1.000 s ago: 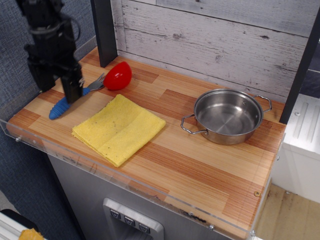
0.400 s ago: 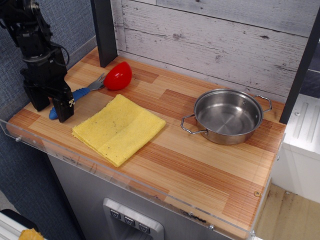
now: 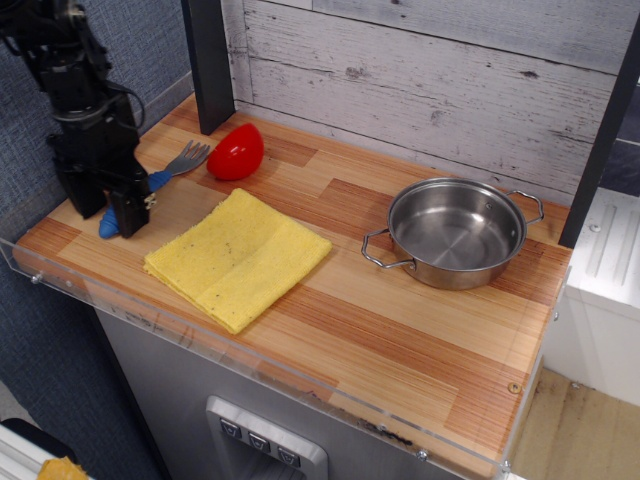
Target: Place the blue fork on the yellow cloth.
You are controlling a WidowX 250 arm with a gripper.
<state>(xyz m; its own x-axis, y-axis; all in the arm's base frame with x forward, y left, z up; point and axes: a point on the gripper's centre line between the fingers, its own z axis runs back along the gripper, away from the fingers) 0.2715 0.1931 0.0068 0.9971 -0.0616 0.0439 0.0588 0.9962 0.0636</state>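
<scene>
The gripper (image 3: 108,214) straddles the blue fork (image 3: 160,179) handle at the counter's (image 3: 400,330) nine o'clock edge; its grip cannot be told. The yellow cloth (image 3: 237,257) lies at the fork's four o'clock, the steel pot (image 3: 455,232) far right.

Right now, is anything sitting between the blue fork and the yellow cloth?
Nothing visible. The gripper straddles the blue fork at its handle, and only bare wood lies between it and the yellow cloth. The red object sits behind, off that path.
</scene>
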